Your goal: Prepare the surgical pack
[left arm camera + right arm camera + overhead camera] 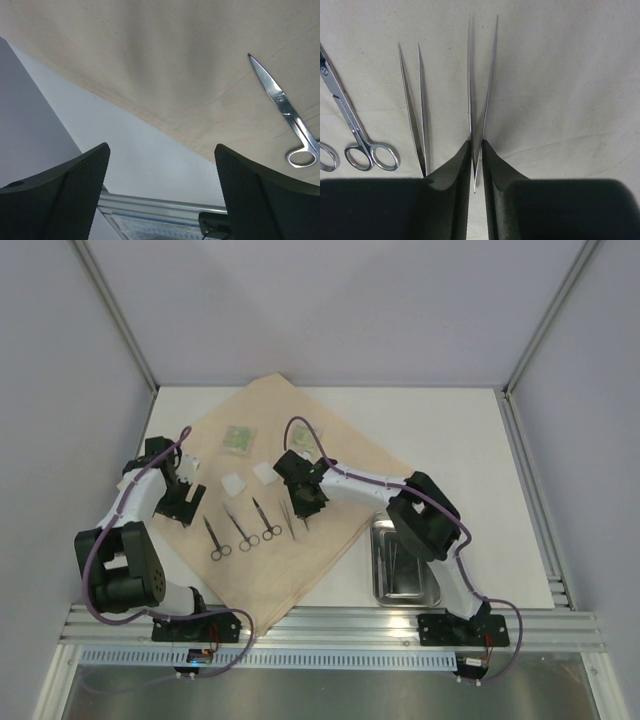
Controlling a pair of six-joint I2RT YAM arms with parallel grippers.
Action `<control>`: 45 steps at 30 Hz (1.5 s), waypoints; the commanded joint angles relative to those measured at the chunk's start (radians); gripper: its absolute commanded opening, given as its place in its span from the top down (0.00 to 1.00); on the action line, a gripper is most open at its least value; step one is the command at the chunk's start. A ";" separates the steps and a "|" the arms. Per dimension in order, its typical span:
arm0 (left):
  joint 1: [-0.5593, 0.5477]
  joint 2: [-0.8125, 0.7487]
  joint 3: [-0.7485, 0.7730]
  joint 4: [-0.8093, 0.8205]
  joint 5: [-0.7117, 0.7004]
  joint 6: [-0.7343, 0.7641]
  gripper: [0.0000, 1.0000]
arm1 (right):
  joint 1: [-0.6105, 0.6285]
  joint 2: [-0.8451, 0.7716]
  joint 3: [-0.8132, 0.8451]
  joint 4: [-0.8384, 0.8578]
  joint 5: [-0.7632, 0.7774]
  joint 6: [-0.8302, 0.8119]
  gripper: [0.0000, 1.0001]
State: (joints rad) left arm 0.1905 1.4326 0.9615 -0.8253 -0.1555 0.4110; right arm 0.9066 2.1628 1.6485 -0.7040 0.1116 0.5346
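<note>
Right wrist only: right tool [476, 146] pinching tweezers [483, 125]; top view hides grip.

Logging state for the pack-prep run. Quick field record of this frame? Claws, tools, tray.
left claw: open, above edge of cloth
right claw: shut on tweezers
second tweezers: flat on cloth, beside held pair
scissors: three, on cloth
white pads: two, on cloth
green packets: on cloth
tray: right of cloth
</note>
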 commanded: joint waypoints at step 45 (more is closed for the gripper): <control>0.009 -0.354 -0.023 -0.176 0.175 0.048 0.05 | 0.023 -0.949 -1.021 -0.135 0.293 0.501 0.99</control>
State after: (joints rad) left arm 0.1917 1.0897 0.9440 -1.0119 0.0074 0.4377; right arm 0.9264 1.1938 0.6346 -0.9062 0.3923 0.9958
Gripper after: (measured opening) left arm 0.954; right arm 0.017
